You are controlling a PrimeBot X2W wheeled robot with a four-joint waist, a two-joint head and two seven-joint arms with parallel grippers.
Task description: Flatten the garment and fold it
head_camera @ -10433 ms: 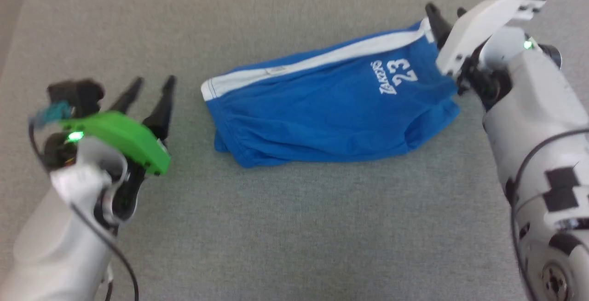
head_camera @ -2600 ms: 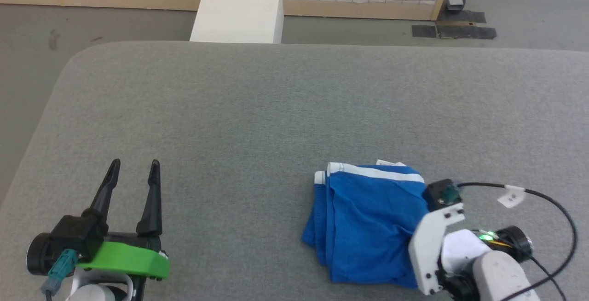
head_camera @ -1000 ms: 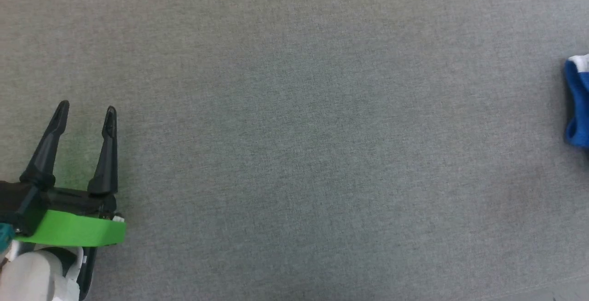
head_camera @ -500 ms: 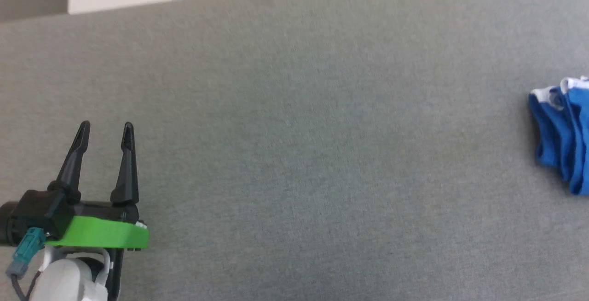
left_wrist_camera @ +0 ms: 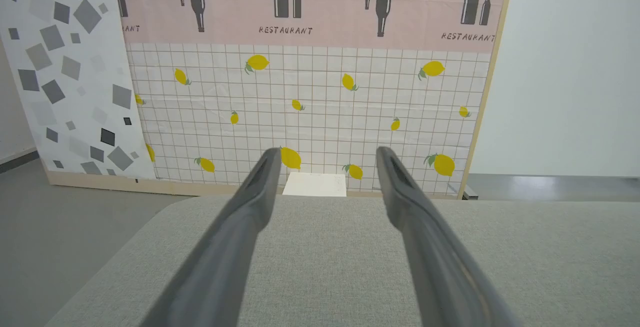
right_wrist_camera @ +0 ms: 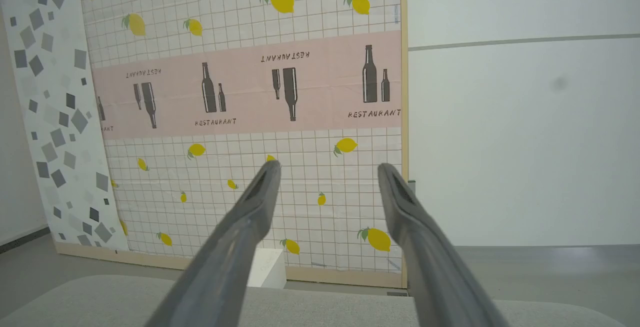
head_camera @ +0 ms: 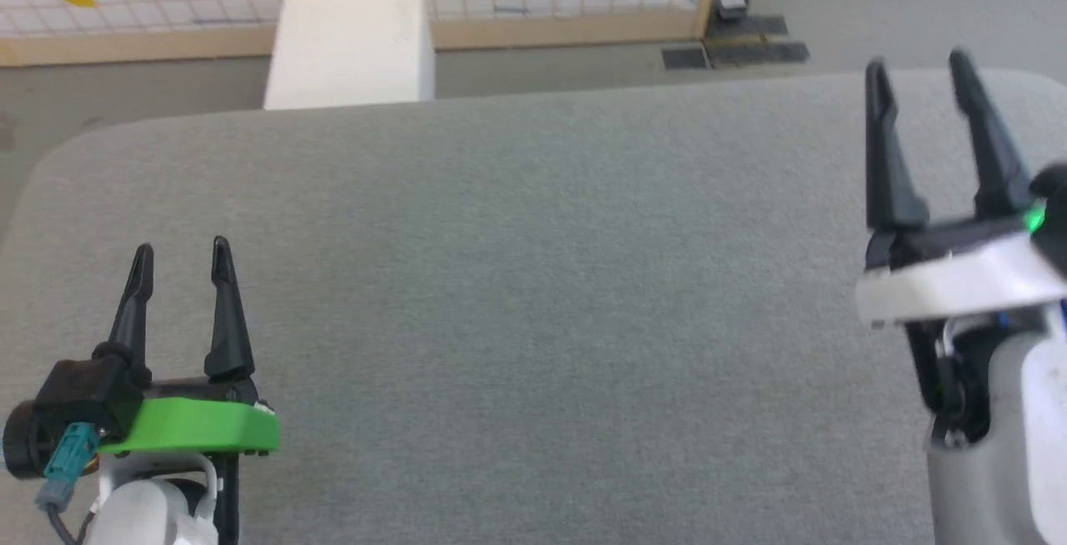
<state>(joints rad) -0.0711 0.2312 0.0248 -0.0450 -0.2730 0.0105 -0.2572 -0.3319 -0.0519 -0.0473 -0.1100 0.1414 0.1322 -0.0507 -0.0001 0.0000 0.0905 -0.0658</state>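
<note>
Right gripper (head_camera: 917, 60) off garment now, raised at right edge, fingers spread, empty. Left gripper (head_camera: 182, 245) lower left, spread, empty too. Fold looks finished.

The left claw (head_camera: 180, 247) had two long, black, tapering fingers (head_camera: 225, 320) on a black base, with a bright green plate (head_camera: 196, 427) and a teal plug (head_camera: 71, 455). The right claw (head_camera: 917, 62) had matching fingers, a white plate (head_camera: 950, 282) and a small green light (head_camera: 1036, 220).

table (head_camera: 533, 278): grey woven cloth, matt | left gripper (head_camera: 182, 245): matt black plastic | box (head_camera: 350, 45): smooth white
</note>
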